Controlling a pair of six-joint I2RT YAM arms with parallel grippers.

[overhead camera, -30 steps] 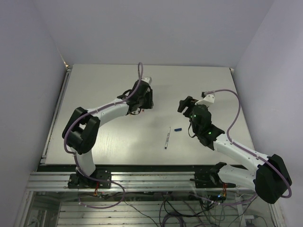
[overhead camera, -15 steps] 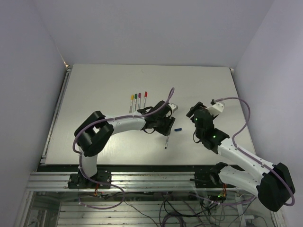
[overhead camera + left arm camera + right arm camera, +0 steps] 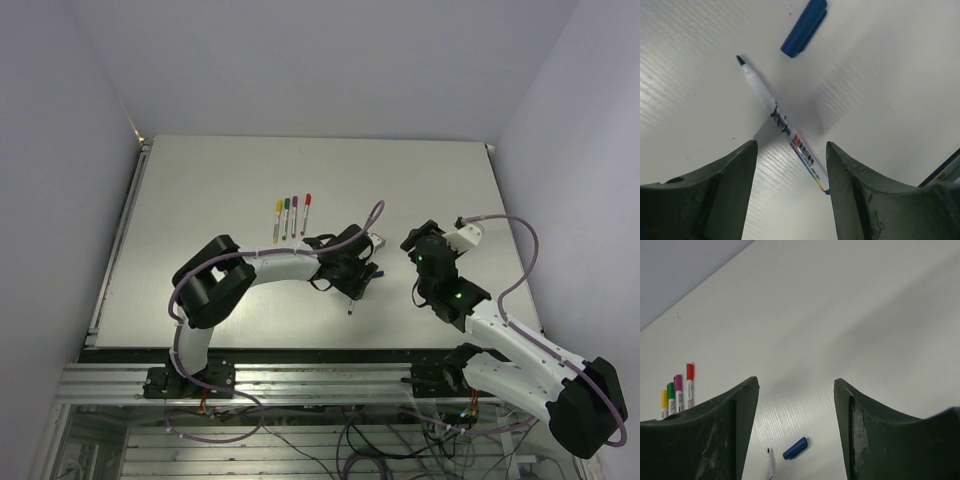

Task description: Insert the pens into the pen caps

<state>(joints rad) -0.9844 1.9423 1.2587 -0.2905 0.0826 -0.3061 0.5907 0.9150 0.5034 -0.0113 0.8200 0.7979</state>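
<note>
An uncapped silvery-white pen [image 3: 782,122] with a dark tip lies flat on the table, and its blue pen cap [image 3: 805,27] lies just beyond the tip. My left gripper [image 3: 791,145] hovers over the pen's rear end, open, holding nothing. In the top view only the pen's near end [image 3: 351,303] shows under the left gripper [image 3: 361,277]. My right gripper [image 3: 795,381] is open and empty, back from the blue cap [image 3: 795,448] and the pen tip [image 3: 769,459]; in the top view this gripper [image 3: 416,241] stands right of the left one.
Four capped pens lie side by side on the table [image 3: 200,180] at centre left: yellow [image 3: 278,210], green [image 3: 287,207], purple [image 3: 295,205], red [image 3: 307,202]. The right wrist view shows the yellow-capped one [image 3: 690,374] at far left.
My left arm swung from the table's middle-left over to the loose pen, uncovering the four capped pens, and its jaws widened. The right gripper drew back rightward and narrowed slightly.
</note>
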